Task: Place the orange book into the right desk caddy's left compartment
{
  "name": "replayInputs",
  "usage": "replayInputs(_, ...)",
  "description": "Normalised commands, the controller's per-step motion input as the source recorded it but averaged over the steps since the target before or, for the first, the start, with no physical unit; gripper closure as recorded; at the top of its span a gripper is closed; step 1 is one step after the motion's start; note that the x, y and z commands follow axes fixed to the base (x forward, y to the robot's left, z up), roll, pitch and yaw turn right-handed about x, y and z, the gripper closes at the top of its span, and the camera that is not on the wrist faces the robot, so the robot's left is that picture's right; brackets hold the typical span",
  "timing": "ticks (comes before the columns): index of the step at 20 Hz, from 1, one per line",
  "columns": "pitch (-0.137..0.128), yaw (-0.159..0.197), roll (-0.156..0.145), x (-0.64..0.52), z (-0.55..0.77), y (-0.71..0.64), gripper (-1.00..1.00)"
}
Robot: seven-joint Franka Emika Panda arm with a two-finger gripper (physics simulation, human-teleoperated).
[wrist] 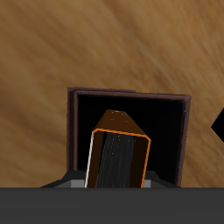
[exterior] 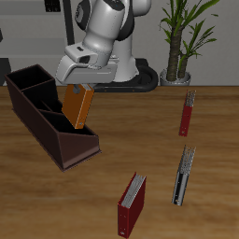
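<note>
Gripper [exterior: 78, 84]: pinching the top edge of the orange book; the fingers are mostly hidden by the hand's body in the exterior view, and the wrist view shows a grey bar of the hand and the fingertips on both sides of the book.

Book [exterior: 79, 105]: hangs clear of the table, nearly upright with a slight tilt, just above the caddy's end nearest the table's front edge. In the wrist view the book [wrist: 120, 157] points straight down into a dark pocket.

Handling: by my judgement a stiff, thin hardcover, light enough for a two-finger hold; the covers look smooth, so it could swing or slip if gripped off-centre. The best hold seems to be across the covers near the middle of the top edge, as now, so it hangs plumb.

Caddy [exterior: 49, 140]: long, dark maroon-brown, open-topped, slanted walls, lying at an angle on the table.

Left compartment [wrist: 166, 131]: the wrist view shows a dark rectangular pocket right under the book, clearly wider than the book, with nothing seen in it. That it is the left compartment is my reading.

Other sections: thin partitions show farther back; no contents can be made out there.

Risk: a lower corner may catch on the rim or partition if the tilt is not taken out.

Other books: a dark red book [exterior: 132, 204] and a black-and-grey book [exterior: 184, 175] near the front edge, another dark red book [exterior: 187, 114] farther back, all well apart from the caddy.

Plant [exterior: 179, 39]: at the table's back.
</note>
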Motion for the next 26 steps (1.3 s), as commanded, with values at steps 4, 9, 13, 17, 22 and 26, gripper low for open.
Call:
replayInputs(4,0.018,-0.01,-0.014,0.11,-0.12,-0.09,1.0)
replayInputs(9,0.027,-0.011,-0.016,0.11,-0.17,-0.11,1.0)
replayInputs(13,0.002,-0.007,-0.017,0.09,-0.16,-0.07,1.0)
replayInputs(17,0.045,0.018,0.001,0.16,-0.33,-0.08,1.0)
replayInputs(22,0.006,-0.003,-0.027,0.07,-0.12,-0.08,1.0)
replayInputs(26,0.02,-0.019,-0.049,0.02,-0.08,-0.04,-1.0)
